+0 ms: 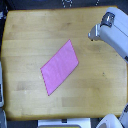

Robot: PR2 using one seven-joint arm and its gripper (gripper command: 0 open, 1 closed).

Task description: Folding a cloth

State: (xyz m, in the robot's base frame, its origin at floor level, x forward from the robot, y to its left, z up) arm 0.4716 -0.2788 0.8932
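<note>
A: One view only, exterior. Looks almost straight down on the wooden tabletop, from well above.

B: Coverage?

A: Nearly the whole top, edges showing on all sides. The cloth sits near frame centre; the arm enters from the exterior view's right. No second view overlaps.

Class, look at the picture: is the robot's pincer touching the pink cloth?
Apart. The exterior view shows bare wooden table between the cloth and the arm; the pincer's tips are not clearly visible.
</note>
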